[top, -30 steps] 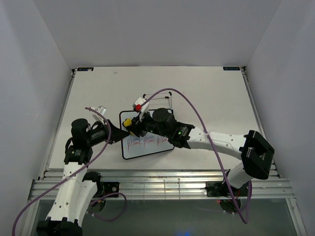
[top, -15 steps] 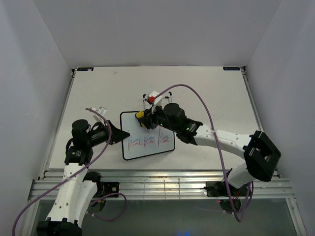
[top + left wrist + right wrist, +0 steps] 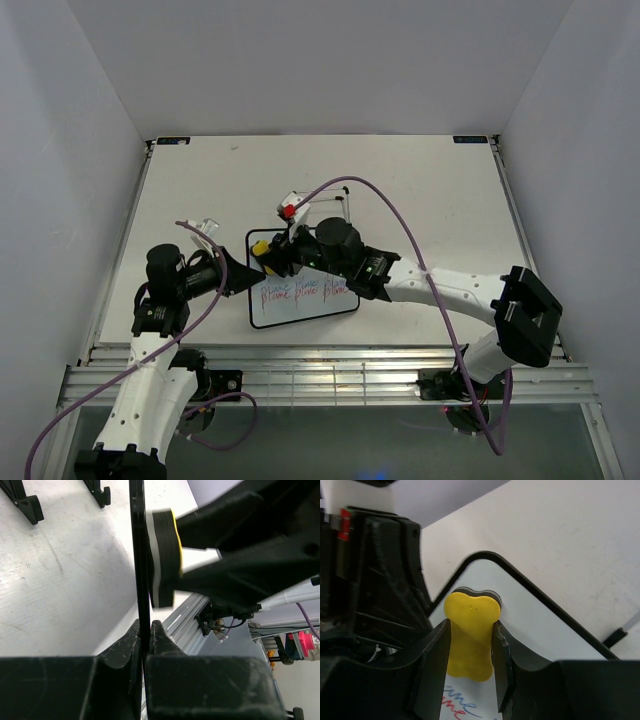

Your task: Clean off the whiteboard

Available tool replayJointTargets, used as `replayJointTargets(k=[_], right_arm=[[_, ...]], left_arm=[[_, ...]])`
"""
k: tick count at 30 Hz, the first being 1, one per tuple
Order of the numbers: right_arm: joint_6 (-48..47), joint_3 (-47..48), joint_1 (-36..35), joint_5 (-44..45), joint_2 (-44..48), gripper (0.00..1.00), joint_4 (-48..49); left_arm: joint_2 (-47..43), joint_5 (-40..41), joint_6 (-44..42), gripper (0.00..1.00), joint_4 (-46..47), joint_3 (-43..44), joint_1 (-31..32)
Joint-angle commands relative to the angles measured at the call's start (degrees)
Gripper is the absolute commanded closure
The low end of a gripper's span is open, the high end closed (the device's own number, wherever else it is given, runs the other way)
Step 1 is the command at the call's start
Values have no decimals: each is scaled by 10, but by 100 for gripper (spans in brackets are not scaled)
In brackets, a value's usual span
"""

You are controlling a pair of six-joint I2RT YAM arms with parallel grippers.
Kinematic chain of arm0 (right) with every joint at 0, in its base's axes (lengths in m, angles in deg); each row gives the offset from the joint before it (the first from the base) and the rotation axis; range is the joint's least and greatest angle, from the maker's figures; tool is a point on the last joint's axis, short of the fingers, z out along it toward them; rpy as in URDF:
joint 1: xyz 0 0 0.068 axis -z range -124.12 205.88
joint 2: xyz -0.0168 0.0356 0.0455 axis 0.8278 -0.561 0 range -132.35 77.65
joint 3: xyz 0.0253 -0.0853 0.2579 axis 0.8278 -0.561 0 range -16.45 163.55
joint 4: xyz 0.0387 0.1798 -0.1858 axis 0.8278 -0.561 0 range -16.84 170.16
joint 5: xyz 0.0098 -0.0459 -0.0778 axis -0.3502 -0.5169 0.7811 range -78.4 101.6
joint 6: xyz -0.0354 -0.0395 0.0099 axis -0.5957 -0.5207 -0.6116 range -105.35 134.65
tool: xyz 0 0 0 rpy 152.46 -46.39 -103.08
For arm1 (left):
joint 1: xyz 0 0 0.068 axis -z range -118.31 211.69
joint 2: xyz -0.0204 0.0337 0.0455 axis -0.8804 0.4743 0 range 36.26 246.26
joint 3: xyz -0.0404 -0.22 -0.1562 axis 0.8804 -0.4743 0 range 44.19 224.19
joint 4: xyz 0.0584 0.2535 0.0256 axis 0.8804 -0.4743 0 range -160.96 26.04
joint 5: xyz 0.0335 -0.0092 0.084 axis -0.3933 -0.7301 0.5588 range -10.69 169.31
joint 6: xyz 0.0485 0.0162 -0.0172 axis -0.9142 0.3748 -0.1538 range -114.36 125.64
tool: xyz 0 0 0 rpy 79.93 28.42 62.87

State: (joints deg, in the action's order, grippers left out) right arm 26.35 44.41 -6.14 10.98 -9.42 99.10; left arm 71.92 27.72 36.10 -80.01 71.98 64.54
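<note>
I see the L gripper [image 3: 244, 276] pinching the whiteboard [image 3: 305, 298] by its left edge, jaws tight on the black frame. The board is mid-frame in the top view, held up above the table [image 3: 430, 190], w/ red & blue writing [image 3: 300, 287] across it. The R gripper [image 3: 270, 253] is clamped on a yellow eraser [image 3: 471, 615], pad against the board's upper-left corner. A wire stand [image 3: 338, 205] is just behind.
</note>
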Motion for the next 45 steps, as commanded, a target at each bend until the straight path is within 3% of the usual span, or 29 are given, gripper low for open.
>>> replayJointTargets(k=[1,7,23,31,36,45], right_arm=[[17,43,-35,0,-20,68,14],[9,59,-45,40,-40,69,0],[-22,-99,-40,122,2,69,15],[5,-186,14,162,49,68,28],[36,-228,72,143,66,68,58],[59,-181,47,63,55,67,96]], left_arm=[[-21,-83,8,100,70,17,13],[-23,-82,8,100,70,17,13],[-25,-81,9,100,72,17,14],[-16,-83,10,100,74,17,16],[-16,-84,9,100,74,15,22],[-13,-83,13,100,80,12,22]])
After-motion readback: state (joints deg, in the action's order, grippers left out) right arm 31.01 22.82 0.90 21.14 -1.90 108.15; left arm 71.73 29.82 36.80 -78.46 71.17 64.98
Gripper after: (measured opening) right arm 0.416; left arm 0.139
